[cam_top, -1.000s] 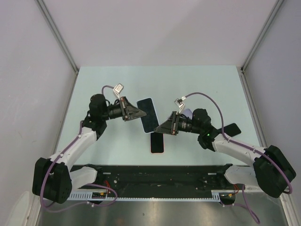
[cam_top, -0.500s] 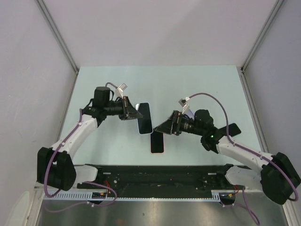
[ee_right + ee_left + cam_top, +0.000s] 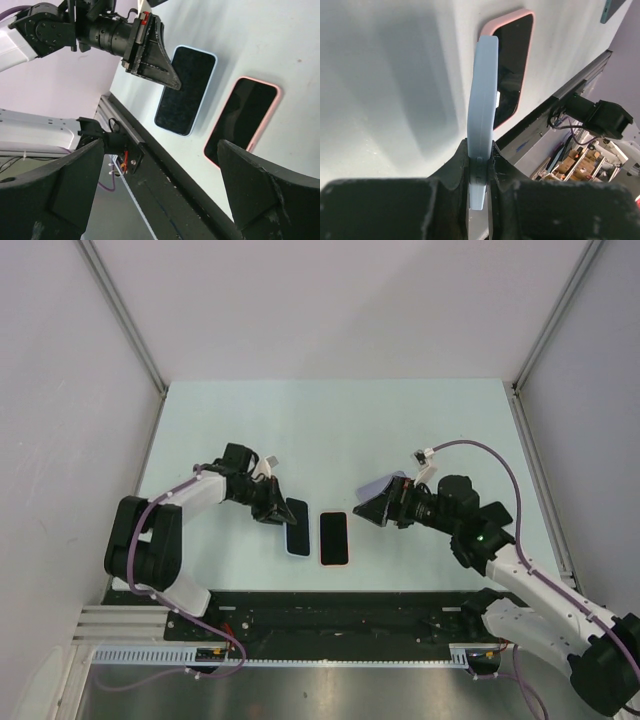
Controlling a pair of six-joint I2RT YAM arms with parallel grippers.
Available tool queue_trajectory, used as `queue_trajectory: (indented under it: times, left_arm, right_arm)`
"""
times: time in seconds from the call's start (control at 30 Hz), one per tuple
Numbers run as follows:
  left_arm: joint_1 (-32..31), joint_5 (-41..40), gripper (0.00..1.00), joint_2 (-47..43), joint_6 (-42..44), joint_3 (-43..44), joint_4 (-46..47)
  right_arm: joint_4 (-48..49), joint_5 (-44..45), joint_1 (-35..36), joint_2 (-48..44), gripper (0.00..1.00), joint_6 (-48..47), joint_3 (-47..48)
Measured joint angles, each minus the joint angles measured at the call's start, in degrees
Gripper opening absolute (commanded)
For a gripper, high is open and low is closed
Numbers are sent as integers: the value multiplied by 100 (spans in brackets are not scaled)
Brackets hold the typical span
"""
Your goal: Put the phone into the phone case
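Pale green worktop (image 3: 330, 420) between white walls (image 3: 330, 310). Near the middle of its front edge, flat and dark screen up, a pink-rimmed phone (image 3: 333, 537). Just beside it on the left, with a narrow gap between, a light-blue-rimmed phone, dark screen up, long sides roughly parallel to the pink-rimmed phone's. Held by its left long side, near the middle, by the left gripper (image 3: 276, 510), jaws clenched across its thickness. Cannot tell whether resting on the worktop or held just above it. Off to the pink-rimmed phone's right, above the surface, the right gripper (image 3: 370, 510), jaws released and spread wide, touching nothing
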Motion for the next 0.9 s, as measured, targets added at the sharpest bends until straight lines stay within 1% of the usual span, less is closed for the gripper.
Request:
queue_trajectory:
  times: [0.13, 0.27, 0.37, 0.47, 0.5, 0.6, 0.87, 0.9]
  left_arm:
    - [-26, -76, 0, 249, -9, -2, 42]
    - [-251, -118, 0, 575, -7, -2, 162]
    - [-424, -136, 4, 737, -13, 0, 175]
    - [-446, -160, 16, 741, -15, 0, 188]
    - [-448, -168, 23, 741, -17, 0, 186]
    - [-452, -254, 33, 741, -24, 0, 179]
    - [-452, -824, 48, 732, -173, -20, 247]
    - [-452, -903, 68, 695, -175, -20, 234]
  right_arm:
    - [-361, -4, -195, -136, 100, -144, 0]
    - [-555, -15, -334, -293, 100, -238, 0]
    - [-586, -48, -382, -398, 100, -299, 0]
    - [-638, -46, -400, -487, 100, -334, 0]
    - [-660, -42, -409, -511, 100, -334, 0]
    - [-793, 2, -426, -542, 100, -330, 0]
    - [-1364, 328, -575, -540, 100, -127, 0]
    - [-1419, 382, -595, -540, 100, -90, 0]
